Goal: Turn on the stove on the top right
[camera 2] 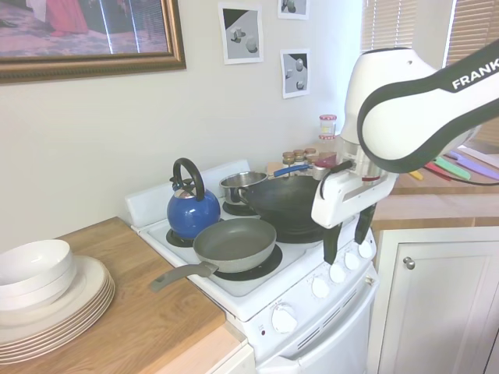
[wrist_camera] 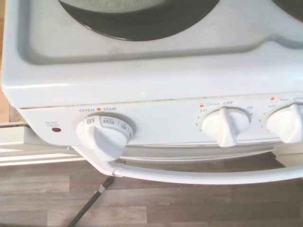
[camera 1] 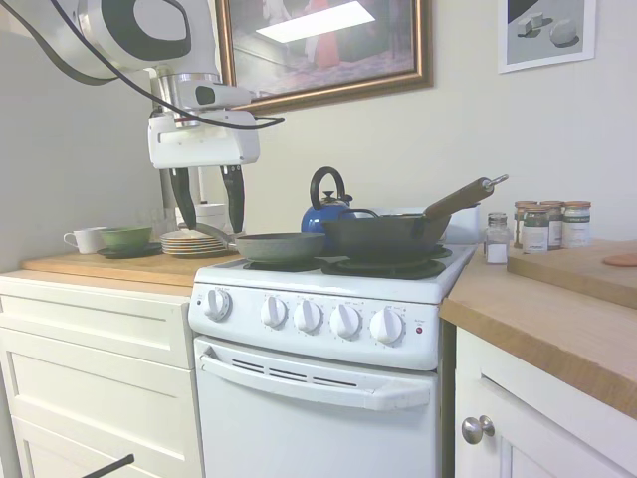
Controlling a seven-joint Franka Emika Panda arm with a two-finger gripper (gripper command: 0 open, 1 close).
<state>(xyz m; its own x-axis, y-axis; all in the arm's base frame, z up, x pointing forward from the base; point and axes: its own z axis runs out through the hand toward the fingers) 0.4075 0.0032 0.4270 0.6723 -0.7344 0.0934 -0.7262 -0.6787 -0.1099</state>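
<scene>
We see the stove (camera 1: 328,339) set btwn a wood counter (camera 1: 109,267) and a cabinet (camera 1: 537,418); its five knobs (camera 1: 308,316) line the front panel just above the oven handle (camera 1: 314,383); the gripper (camera 1: 206,199) hangs open and empty over the stove's front-left edge, clear air round it; a grey pan (camera 2: 234,241), wok (camera 2: 292,202) and blue kettle (camera 2: 192,209) crowd the burners.

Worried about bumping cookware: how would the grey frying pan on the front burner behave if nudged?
The grey frying pan probably slides rather than tips: shallow, wide, sitting flat. Its long handle overhangs the stove edge, so a knock there would likely spin it.
</scene>
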